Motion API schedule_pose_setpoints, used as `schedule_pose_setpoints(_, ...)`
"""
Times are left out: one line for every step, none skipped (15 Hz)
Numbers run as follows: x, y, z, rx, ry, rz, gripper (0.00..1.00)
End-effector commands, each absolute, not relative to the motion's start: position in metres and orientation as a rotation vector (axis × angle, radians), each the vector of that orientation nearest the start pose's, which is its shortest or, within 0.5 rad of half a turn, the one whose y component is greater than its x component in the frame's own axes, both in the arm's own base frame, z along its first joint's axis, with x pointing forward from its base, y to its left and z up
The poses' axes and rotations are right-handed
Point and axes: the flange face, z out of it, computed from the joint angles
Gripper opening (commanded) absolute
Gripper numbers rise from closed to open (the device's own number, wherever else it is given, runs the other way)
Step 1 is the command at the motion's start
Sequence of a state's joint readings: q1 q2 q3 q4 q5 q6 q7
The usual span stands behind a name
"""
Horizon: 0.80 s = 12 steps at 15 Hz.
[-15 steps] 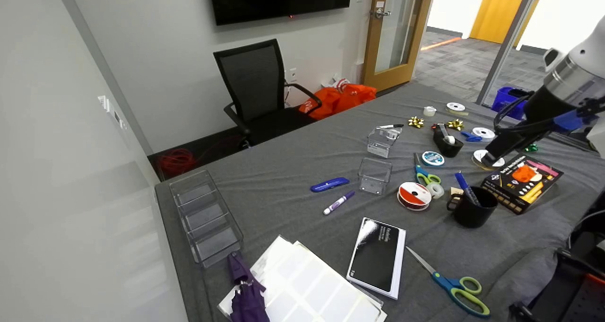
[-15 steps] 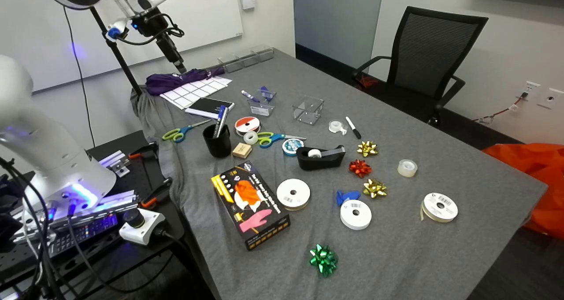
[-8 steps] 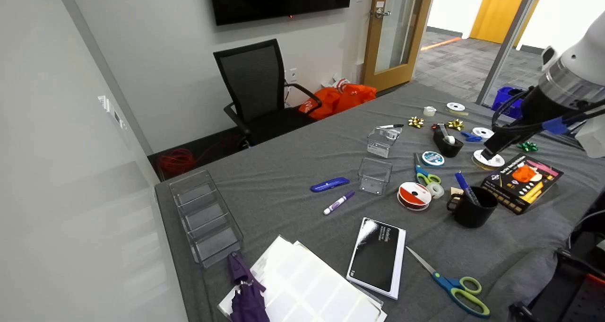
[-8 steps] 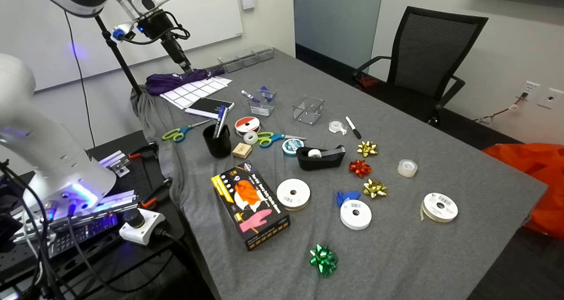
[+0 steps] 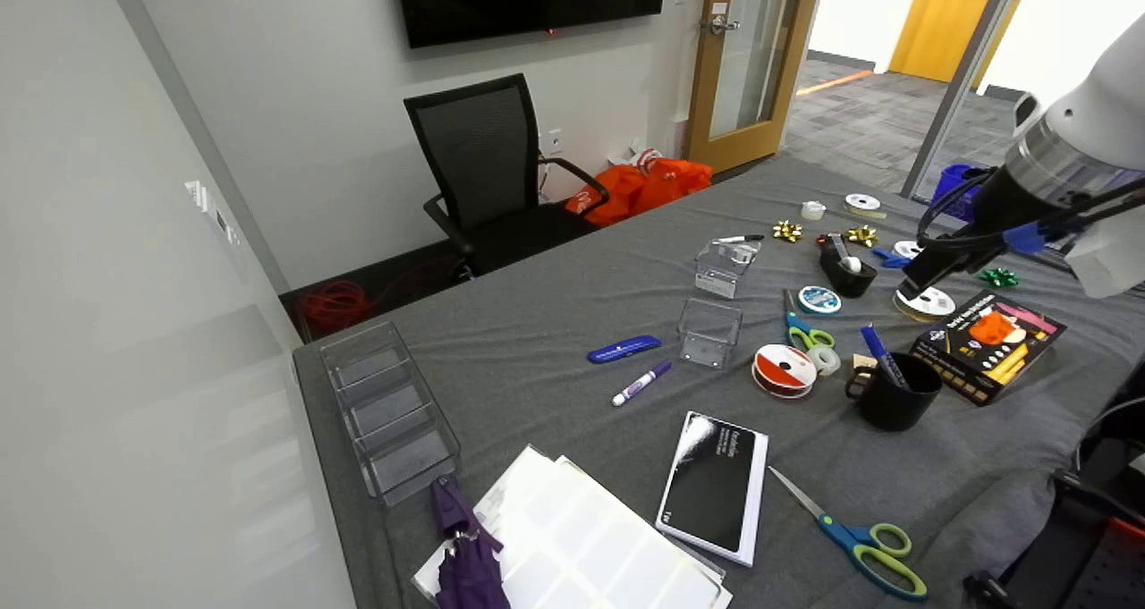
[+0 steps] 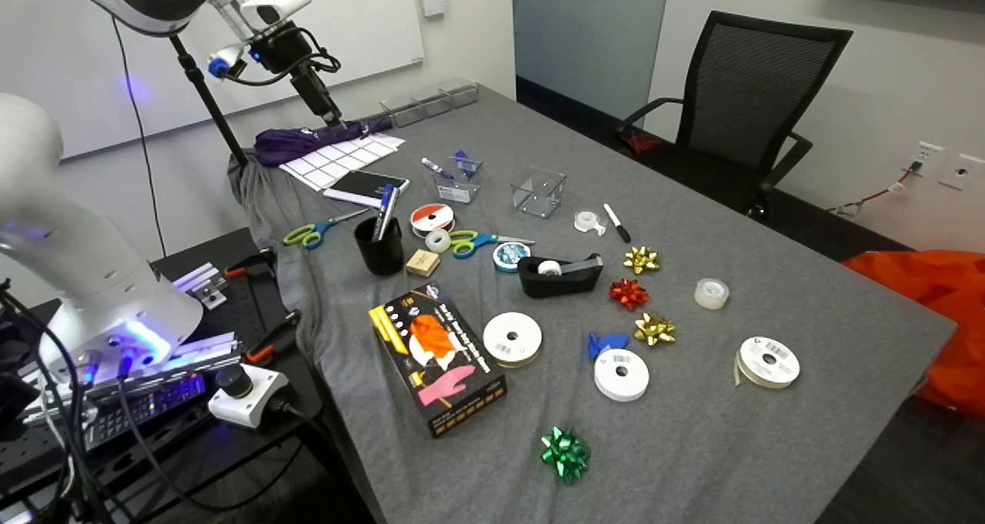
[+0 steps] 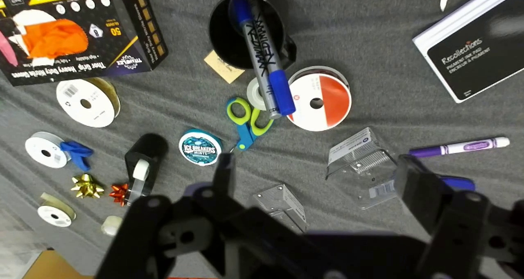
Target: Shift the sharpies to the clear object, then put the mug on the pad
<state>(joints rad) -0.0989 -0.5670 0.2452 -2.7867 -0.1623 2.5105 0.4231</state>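
The black two-fingered pincer [image 7: 316, 163] is spread apart. Between the black handled mug [image 6: 380, 255] and the robot-side edge of the grey cloth-covered bench [image 6: 708, 462], free room is noted.

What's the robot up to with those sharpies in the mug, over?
End effector open, holding nothing. Sharpies leaning in the black mug. Red-and-white ribbon spool between mug and a clear holder, maybe in the way.

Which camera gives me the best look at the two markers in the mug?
The wrist view. It looks down over the mug, so both markers show nearly end to end, with lettering visible. Both exterior views show only what stands out of the mug, its wall hiding the lower ends.
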Motion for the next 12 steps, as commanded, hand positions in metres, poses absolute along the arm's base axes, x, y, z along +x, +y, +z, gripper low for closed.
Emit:
schedule_pose_setpoints(0.382, 0.036, 0.368, -3.25, 0.349, -0.529, 1.0)
schedule_pose_setpoints(0.385, 0.032, 0.362, -3.256, 0.361, -0.523, 1.0)
schedule_pose_setpoints(0.387, 0.027, 0.353, -3.269, 0.368, -0.511, 1.0)
schedule_pose_setpoints(0.388, 0.023, 0.345, -3.28, 0.37, -0.502, 1.0)
schedule_pose_setpoints(0.39, 0.019, 0.336, -3.293, 0.372, -0.488, 1.0)
schedule_pose_setpoints(0.39, 0.015, 0.329, -3.306, 0.374, -0.475, 1.0)
schedule_pose_setpoints(0.391, 0.011, 0.321, -3.317, 0.365, -0.472, 1.0)
schedule_pose_setpoints(0.391, 0.008, 0.315, -3.332, 0.356, -0.466, 1.0)
schedule_pose_setpoints(0.39, 0.004, 0.306, -3.382, 0.273, -0.451, 1.0)
schedule_pose_setpoints(0.389, 0.0, 0.299, -3.417, 0.211, -0.443, 1.0)
schedule_pose_setpoints(0.388, -0.003, 0.291, -3.443, 0.146, -0.45, 1.0)
schedule_pose_setpoints(0.386, -0.005, 0.286, -3.466, 0.097, -0.454, 1.0)
